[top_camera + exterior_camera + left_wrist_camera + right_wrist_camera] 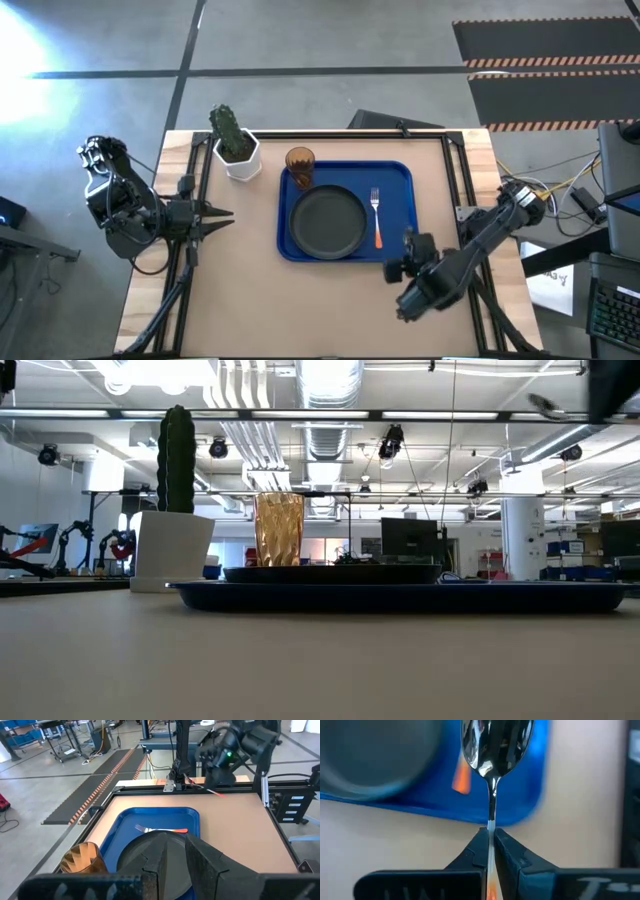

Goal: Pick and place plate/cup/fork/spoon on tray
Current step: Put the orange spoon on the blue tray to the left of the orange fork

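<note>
The blue tray (400, 175) lies mid-table. On it are the dark plate (327, 222), the amber cup (299, 163) at its far left corner, and the orange-handled fork (376, 215) to the right of the plate. My right gripper (405, 243) hovers off the tray's near right corner, shut on the spoon (496, 742). The spoon's bowl points toward the tray. The low view shows the spoon bowl (542, 404) high above the table. My left gripper (225, 213) waits slightly open and empty at the table's left side. My right gripper pinches the spoon's thin metal stem (492, 817) between its two fingertips, just ahead of the orange handle (490, 890). The handle runs back between the fingers. The spoon lies along the fingers, with its bowl sticking out ahead of them. It is lifted clear of the table and tray.
A white pot with a green cactus (236, 150) stands on the table at the tray's far left, beside the cup. Bare tabletop lies near and to the left of the tray. Tray floor shows right of the fork (400, 210).
</note>
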Robot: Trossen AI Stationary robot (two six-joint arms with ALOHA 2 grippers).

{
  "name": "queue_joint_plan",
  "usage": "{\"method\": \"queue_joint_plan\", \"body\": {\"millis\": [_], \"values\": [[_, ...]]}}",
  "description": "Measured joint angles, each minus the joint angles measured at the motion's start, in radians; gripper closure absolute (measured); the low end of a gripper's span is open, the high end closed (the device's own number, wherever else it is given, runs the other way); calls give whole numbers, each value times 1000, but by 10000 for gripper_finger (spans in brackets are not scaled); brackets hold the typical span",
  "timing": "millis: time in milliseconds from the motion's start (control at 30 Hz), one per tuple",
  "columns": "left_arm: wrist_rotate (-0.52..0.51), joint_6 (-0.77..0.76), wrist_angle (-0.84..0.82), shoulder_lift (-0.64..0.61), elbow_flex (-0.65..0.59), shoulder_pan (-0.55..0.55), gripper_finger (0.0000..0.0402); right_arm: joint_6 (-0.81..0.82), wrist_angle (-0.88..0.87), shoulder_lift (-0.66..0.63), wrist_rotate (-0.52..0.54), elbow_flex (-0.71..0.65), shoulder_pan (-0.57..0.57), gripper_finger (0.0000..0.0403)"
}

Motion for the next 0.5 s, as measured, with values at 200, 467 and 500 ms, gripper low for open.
{"method": "queue_joint_plan", "body": {"millis": [200,467,500], "values": [[0,0,0,0,0,0,349,-259,13,-84,103,-15,-128,394],[0,-1,0,1,-2,0,349,-636,185,-229,104,-157,-342,394],[0,-1,0,1,-2,0,350,-684,238,-254,103,-190,-366,394]]}}
